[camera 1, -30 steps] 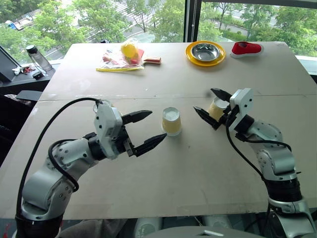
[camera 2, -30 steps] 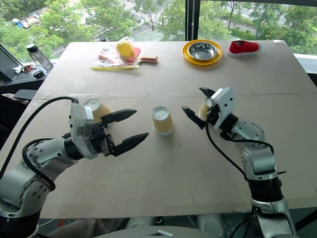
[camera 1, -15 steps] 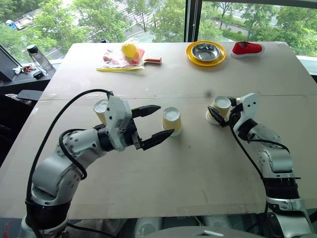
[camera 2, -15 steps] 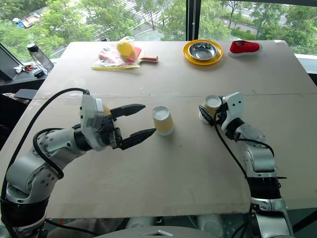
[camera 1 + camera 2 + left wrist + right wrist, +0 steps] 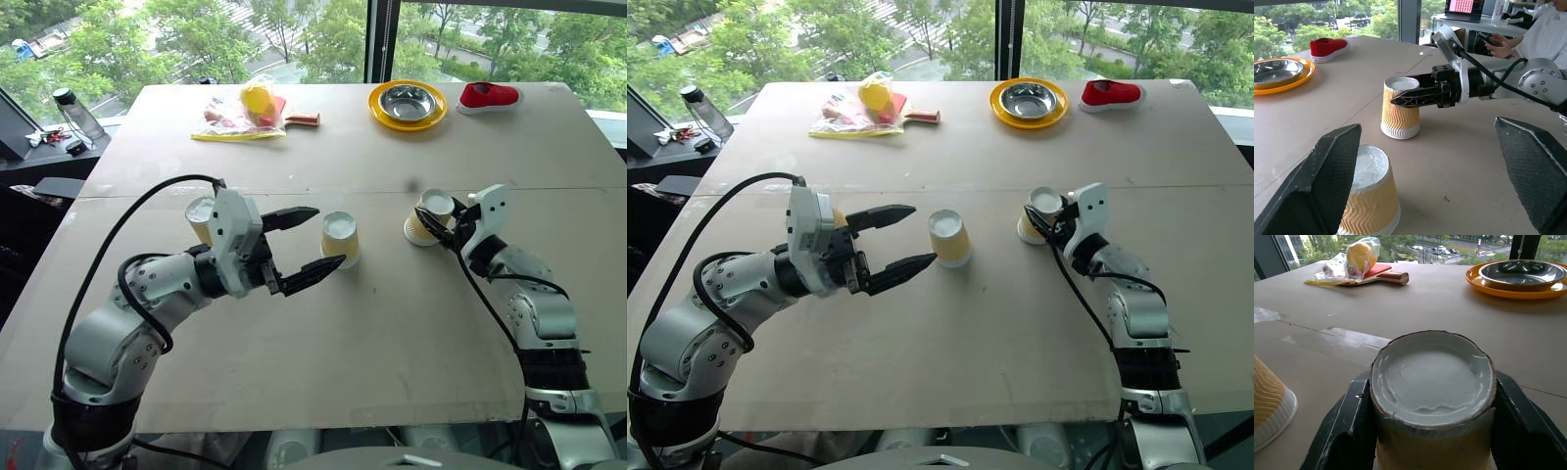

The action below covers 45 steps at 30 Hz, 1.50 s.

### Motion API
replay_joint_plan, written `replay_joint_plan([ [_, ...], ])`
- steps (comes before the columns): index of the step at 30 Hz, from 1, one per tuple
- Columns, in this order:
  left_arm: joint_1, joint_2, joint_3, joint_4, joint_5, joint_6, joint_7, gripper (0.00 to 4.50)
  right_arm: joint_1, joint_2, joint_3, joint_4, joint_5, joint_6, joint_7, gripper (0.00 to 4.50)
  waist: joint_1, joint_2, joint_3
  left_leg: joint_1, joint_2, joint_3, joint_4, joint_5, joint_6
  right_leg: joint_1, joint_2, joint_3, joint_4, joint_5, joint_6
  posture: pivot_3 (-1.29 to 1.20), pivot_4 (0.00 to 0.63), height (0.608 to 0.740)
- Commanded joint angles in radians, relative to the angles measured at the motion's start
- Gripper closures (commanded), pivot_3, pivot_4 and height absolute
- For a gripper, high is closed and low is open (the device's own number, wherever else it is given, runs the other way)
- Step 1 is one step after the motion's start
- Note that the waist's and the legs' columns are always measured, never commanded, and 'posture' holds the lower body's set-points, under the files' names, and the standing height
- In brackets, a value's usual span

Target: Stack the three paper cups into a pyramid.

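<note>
Paper cup [image 5: 432, 216] plain, right pincer [image 5: 443, 229] clamped, lettering seemingly none

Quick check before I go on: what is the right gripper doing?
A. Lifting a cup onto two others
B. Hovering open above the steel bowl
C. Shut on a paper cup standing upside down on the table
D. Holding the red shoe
C: the right gripper has its fingers clamped on both sides of the upside-down paper cup, which rests on the table.

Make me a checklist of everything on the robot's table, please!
Surface: tan table, seam across the middle.
Job's things: three upside-down cups; middle cup free, right cup gripped, left cup behind the left arm. No stack.
Clutter: steel bowl on yellow plate, red shoe, bagged items.
Grippers: left gripper open beside the middle cup; right gripper shut on the right cup.
Cables: black cable on left arm.
Surroundings: windows, trees; bottle.
</note>
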Motion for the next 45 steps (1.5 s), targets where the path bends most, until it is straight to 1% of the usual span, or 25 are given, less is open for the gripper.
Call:
replay_joint_plan([
  [1, 0.121, 0.010, 0.057, -0.033, 0.026, -0.043, -0.015, 0.00, 0.023, -0.005, 0.064, -0.132, 0.029, 0.016, 0.061, 2.37, -0.012, 0.000, 0.000, 0.000, 0.001, 0.001, -0.001, 0.000, 0.000, 0.000, 0.000, 0.001, 0.000, 0.000, 0.000, 0.00, 0.150, 0.740],
  [7, 0.291, 0.003, 0.131, -0.034, 0.061, -0.109, -0.031, 0.00, 0.030, 0.002, 0.147, -0.142, -0.005, 0.014, 0.079, 2.37, -0.016, 0.000, 0.000, 0.000, 0.001, 0.000, 0.000, 0.000, 0.001, -0.001, 0.000, 0.000, 0.001, 0.000, 0.000, 0.00, 0.150, 0.740],
  [11, 0.340, -0.009, 0.155, -0.041, 0.070, -0.133, -0.020, 0.00, 0.034, 0.002, 0.178, -0.124, -0.016, 0.005, 0.093, 2.37, -0.011, 0.000, 0.000, 0.000, 0.000, -0.001, 0.000, 0.000, 0.001, 0.000, -0.001, -0.001, 0.000, 0.000, 0.000, 0.00, 0.150, 0.740],
  [17, 0.360, -0.013, 0.160, -0.045, 0.075, -0.148, -0.018, 0.00, 0.008, 0.023, 0.202, -0.092, -0.026, 0.002, 0.093, 2.37, -0.013, 0.000, 0.000, 0.000, 0.000, -0.001, 0.000, 0.000, 0.001, 0.000, -0.001, -0.001, 0.001, 0.000, 0.000, 0.00, 0.150, 0.740],
  [28, 0.332, -0.015, 0.137, -0.033, 0.087, -0.157, -0.017, 0.00, -0.007, 0.051, 0.211, -0.070, -0.040, 0.002, 0.100, 2.37, -0.017, 0.000, 0.000, 0.000, 0.000, -0.001, 0.000, 0.000, 0.001, 0.000, -0.001, 0.000, 0.001, 0.000, 0.000, 0.00, 0.150, 0.740],
  [29, 0.327, -0.016, 0.134, -0.032, 0.088, -0.158, -0.016, 0.00, -0.008, 0.053, 0.210, -0.066, -0.041, 0.000, 0.099, 1.33, -0.017, 0.000, 0.000, 0.000, 0.000, -0.001, 0.000, 0.000, 0.001, 0.000, -0.001, -0.001, 0.001, 0.000, 0.000, 0.00, 0.150, 0.740],
  [31, 0.320, -0.018, 0.131, -0.029, 0.090, -0.158, -0.015, 0.00, -0.008, 0.058, 0.206, -0.061, -0.043, -0.012, 0.096, 0.40, -0.017, 0.000, 0.000, 0.000, 0.000, -0.001, 0.000, 0.000, 0.001, 0.000, -0.001, -0.001, 0.001, 0.000, 0.000, 0.00, 0.150, 0.740],
  [32, 0.318, -0.019, 0.129, -0.029, 0.091, -0.158, -0.015, 0.00, -0.008, 0.062, 0.203, -0.059, -0.045, -0.020, 0.092, 0.07, -0.017, 0.000, 0.000, 0.000, 0.000, -0.001, 0.000, 0.000, 0.001, 0.000, -0.001, -0.001, 0.001, 0.000, 0.000, 0.00, 0.150, 0.740],
  [37, 0.321, -0.030, 0.126, -0.035, 0.090, -0.160, -0.017, 0.00, 0.007, 0.072, 0.174, -0.074, -0.031, -0.053, 0.083, 0.07, -0.017, 0.000, 0.000, 0.000, 0.000, -0.001, 0.000, 0.000, 0.001, 0.000, -0.001, -0.001, 0.001, 0.000, 0.000, 0.00, 0.150, 0.740],
  [42, 0.382, -0.059, 0.151, -0.039, 0.097, -0.193, -0.014, 0.00, 0.068, 0.023, 0.119, -0.154, 0.030, -0.053, 0.130, 0.07, -0.016, 0.000, 0.000, 0.000, 0.001, 0.000, 0.000, 0.000, 0.001, 0.000, -0.001, -0.001, 0.000, 0.000, 0.000, 0.00, 0.150, 0.740],
  [45, 0.416, -0.100, 0.163, -0.058, 0.101, -0.198, 0.040, 0.00, 0.112, -0.032, 0.088, -0.205, 0.075, -0.048, 0.184, 0.07, -0.015, 0.000, 0.000, 0.000, 0.001, 0.000, 0.000, -0.001, 0.001, 0.000, -0.002, -0.001, 0.000, 0.000, 0.000, 0.00, 0.150, 0.740],
])
